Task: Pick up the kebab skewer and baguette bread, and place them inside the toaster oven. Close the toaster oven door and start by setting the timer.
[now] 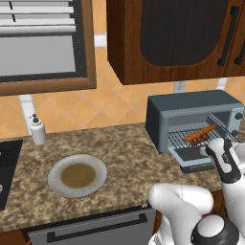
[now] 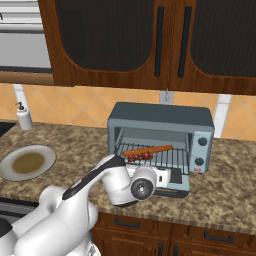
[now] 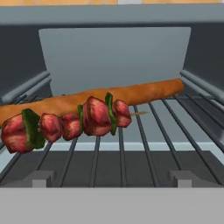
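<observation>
The kebab skewer (image 3: 70, 124) and the baguette bread (image 3: 100, 99) both lie on the wire rack (image 3: 144, 144) inside the toaster oven (image 2: 161, 140). The skewer is nearer the front and to the left, and the bread lies just behind it, touching or almost touching it, and reaches further to the right. The toaster oven door (image 1: 191, 156) hangs down flat at the front, so the oven is open. The gripper (image 2: 167, 176) sits just above the open door, and its two fingers stand wide apart with nothing between them. So the food part looks done, and I think the door comes next. The door looks stiff and hard, not heavy, and it swings on a hinge at the bottom. The best place to take it is the dark bar handle along its near edge, or to push up from under that edge. The handle looks smooth, so it could slip. The glass window could break if hit hard, so a soft push is better. The knobs (image 2: 202, 151) on the right side are small and round and need a neat pinch to turn.
</observation>
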Available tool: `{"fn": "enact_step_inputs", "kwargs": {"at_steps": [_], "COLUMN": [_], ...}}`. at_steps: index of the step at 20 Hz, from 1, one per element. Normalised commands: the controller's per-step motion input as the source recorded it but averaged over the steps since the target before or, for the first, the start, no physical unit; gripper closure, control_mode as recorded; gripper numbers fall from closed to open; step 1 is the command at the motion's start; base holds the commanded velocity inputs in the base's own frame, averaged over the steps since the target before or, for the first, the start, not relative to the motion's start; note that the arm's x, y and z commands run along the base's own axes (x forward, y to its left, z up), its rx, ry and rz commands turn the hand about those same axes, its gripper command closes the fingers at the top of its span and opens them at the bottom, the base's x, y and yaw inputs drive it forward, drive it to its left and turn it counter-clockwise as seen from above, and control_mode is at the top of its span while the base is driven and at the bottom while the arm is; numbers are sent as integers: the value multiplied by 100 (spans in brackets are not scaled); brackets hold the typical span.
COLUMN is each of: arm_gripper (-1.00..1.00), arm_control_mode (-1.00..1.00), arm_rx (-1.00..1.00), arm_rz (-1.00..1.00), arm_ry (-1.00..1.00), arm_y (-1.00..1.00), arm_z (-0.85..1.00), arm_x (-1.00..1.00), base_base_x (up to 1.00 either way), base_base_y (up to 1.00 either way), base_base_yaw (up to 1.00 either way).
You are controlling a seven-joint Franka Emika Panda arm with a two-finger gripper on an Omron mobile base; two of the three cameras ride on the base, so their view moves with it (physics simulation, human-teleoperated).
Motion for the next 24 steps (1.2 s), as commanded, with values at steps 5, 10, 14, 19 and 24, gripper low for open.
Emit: {"fn": "enact_step_inputs", "kwargs": {"at_steps": [5,10,14,19,24], "arm_gripper": [-100,-100,-100,-100,-100], "arm_control_mode": [-100,-100,-100,-100,-100], "arm_rx": [0,0,0,0,0], "arm_rz": [0,0,0,0,0], "arm_ry": [0,0,0,0,0], "arm_y": [0,0,0,0,0], "arm_z": [-1,-1,0,0,0], "arm_x": [6,11,24,23,19], "base_base_x": [0,0,0,0,0], "base_base_y": [0,0,0,0,0], "base_base_yaw": [0,0,0,0,0]}}
